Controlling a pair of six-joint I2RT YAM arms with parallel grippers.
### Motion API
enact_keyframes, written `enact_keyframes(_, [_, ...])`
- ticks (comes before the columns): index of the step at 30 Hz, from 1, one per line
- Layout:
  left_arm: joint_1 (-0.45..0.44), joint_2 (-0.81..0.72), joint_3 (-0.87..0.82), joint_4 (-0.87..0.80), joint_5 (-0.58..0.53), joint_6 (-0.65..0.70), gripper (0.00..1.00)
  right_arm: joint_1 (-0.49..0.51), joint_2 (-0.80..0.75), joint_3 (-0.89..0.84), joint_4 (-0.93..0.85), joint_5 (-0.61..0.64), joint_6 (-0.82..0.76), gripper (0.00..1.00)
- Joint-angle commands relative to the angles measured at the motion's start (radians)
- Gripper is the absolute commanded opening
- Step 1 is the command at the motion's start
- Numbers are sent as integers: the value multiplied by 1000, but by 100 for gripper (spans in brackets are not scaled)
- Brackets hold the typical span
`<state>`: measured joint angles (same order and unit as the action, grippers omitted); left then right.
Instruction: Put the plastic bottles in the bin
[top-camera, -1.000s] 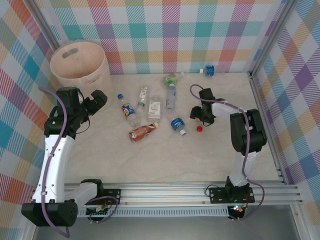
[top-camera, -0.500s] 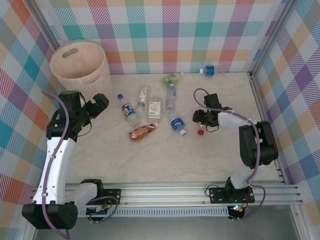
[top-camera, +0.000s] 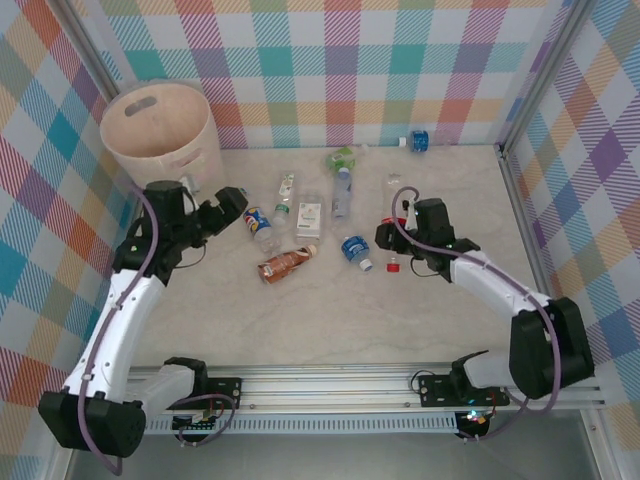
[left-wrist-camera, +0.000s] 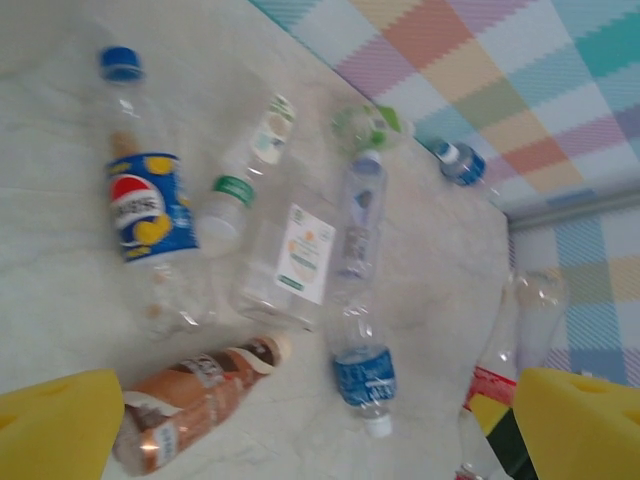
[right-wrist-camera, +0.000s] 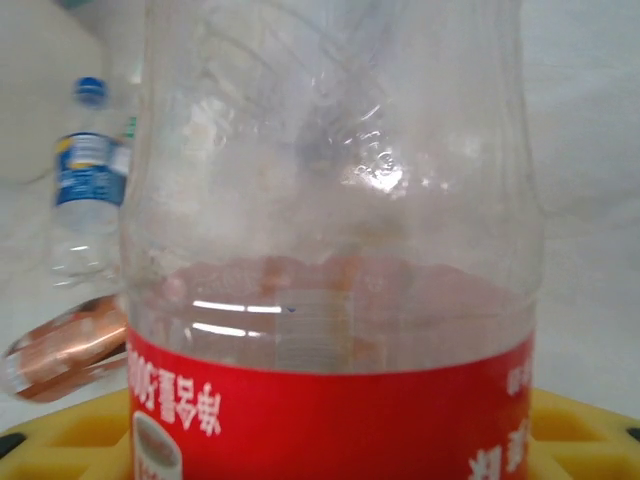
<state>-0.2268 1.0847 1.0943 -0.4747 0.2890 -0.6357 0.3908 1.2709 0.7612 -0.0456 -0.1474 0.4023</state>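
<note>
The right hand (top-camera: 392, 240) was clamped on a red-labelled bottle (right-wrist-camera: 330, 250) toward the right of the desk (top-camera: 330, 310), well apart from the bin (top-camera: 160, 125) in the far left corner. The left hand (top-camera: 225, 215) hung with its fingers wide apart, holding nothing, just beside the scattered bottles (top-camera: 300, 225).

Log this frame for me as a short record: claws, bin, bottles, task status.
left claw: open, holding nothing, hovering beside the cola bottle
right claw: closed on a red-label bottle
bin: upright, far left corner of the table
loose bottles: a cluster lying mid-table
stray bottle: lying alone at the far edge
status: the loose bottles are not yet in the bin
</note>
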Motion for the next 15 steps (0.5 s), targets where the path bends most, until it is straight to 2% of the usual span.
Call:
enact_keyframes(1, [-75,37,2,121,63,-19,100,43,-41,-19,123,-107,-19,39])
enact_keyframes(6, [-180,131,36,229,144,-21,100,112,-40,-7,176,-166,-64,39])
enact_keyframes(15, [-310,259,125,248,107,-11,100,206,27,62,182,-210,-135,39])
